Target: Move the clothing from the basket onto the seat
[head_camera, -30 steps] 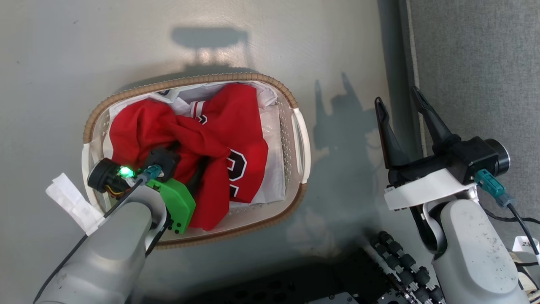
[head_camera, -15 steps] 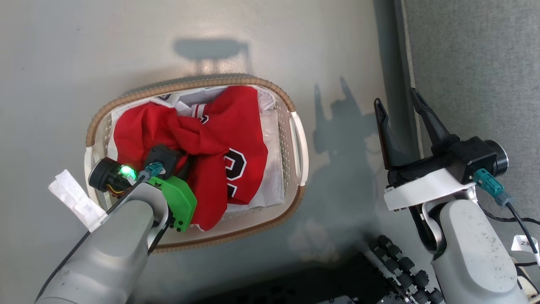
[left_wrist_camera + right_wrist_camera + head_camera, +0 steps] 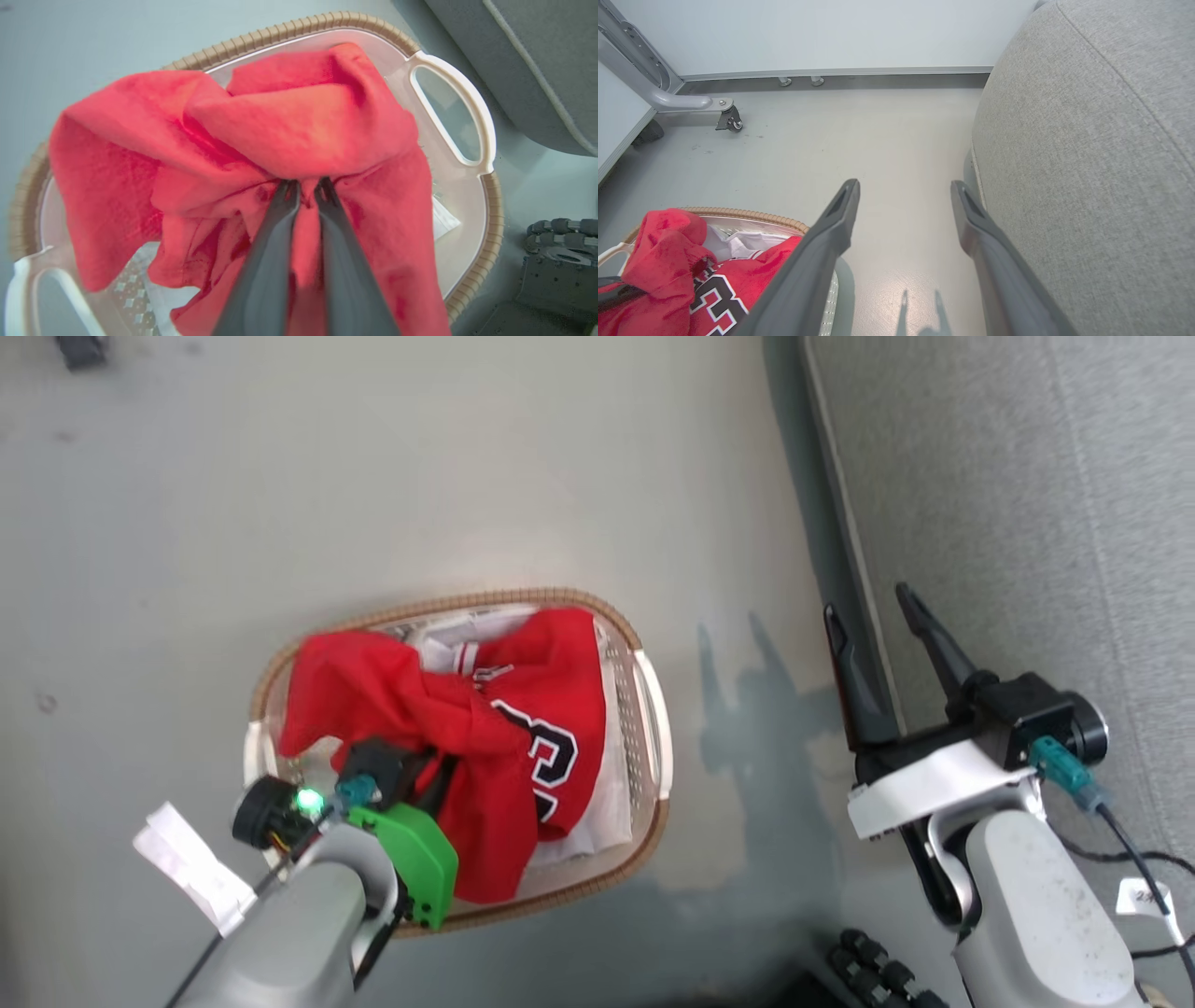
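The red clothing (image 3: 467, 737) with a black-and-white number bunches up above the oval cream basket (image 3: 651, 709) on the floor. My left gripper (image 3: 306, 189) is shut on a fold of the red clothing (image 3: 289, 135), which is pinched between the fingertips and hangs down into the basket (image 3: 467, 112). In the head view only that gripper's fingers reach into the cloth. My right gripper (image 3: 868, 607) stands open and empty over the floor beside the grey seat (image 3: 1008, 523). The right wrist view shows the seat (image 3: 1087, 140) on the right and the clothing (image 3: 668, 261) at lower left.
White liner cloth (image 3: 611, 803) lines the basket. A wheeled metal frame leg (image 3: 691, 102) stands by the far wall. My dark wheeled base (image 3: 556, 261) lies close to the basket. Bare grey floor (image 3: 420, 476) stretches beyond the basket and between it and the seat.
The head camera has shifted, so the basket sits lower and smaller in view. My left gripper has lifted the gathered red clothing higher above the basket. The right gripper stays open.
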Available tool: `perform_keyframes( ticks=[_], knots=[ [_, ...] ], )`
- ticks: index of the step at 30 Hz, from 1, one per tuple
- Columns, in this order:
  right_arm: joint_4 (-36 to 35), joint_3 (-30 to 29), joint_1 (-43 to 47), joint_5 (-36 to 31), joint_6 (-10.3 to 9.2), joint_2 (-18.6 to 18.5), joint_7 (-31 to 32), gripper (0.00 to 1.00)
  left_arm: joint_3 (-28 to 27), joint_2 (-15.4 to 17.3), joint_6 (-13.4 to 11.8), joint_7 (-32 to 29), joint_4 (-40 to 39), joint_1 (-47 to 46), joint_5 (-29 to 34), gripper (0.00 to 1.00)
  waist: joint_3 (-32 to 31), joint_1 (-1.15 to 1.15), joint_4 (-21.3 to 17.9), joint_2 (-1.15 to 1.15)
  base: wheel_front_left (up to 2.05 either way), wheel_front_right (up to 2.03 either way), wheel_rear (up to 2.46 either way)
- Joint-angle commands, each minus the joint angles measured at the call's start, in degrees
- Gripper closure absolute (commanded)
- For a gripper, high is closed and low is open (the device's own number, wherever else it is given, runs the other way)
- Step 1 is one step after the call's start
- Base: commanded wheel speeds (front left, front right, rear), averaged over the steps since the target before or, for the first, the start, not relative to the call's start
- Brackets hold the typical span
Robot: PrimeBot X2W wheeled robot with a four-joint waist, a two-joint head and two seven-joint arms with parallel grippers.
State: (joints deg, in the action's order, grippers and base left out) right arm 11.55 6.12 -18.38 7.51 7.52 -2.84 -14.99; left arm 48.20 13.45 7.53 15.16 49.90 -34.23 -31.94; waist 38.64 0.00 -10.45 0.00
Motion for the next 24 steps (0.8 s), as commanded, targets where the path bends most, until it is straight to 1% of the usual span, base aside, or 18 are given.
perform_keyframes(
  ticks=[1,9,19,24],
  knots=[
    [0.6,-0.1,1.2,-0.3,-0.06,-0.2,-0.3,0.00,-0.6,-0.3,-0.1,0.0,-0.6,1.6,0.5,1.00,-7.1,0.00,1.0,0.00,0.00,0.00,0.00],
    [2.8,0.0,3.7,-0.5,-0.06,-0.2,-0.3,0.00,-4.9,-1.9,-0.1,0.0,-5.0,7.6,2.6,1.00,-15.6,0.00,3.3,0.00,0.00,0.00,0.00],
    [4.7,-0.2,6.5,0.0,-0.06,-0.2,-0.3,0.00,-10.5,-3.4,-0.1,0.0,-13.1,13.1,6.1,1.00,-23.0,0.00,5.4,0.00,0.00,0.00,0.00],
    [5.4,-0.3,8.0,0.5,-0.06,-0.2,-0.3,0.00,-13.0,-3.8,-0.1,0.0,-17.7,15.1,7.4,1.00,-25.9,0.00,5.7,0.00,0.00,0.00,0.00]
  ],
)
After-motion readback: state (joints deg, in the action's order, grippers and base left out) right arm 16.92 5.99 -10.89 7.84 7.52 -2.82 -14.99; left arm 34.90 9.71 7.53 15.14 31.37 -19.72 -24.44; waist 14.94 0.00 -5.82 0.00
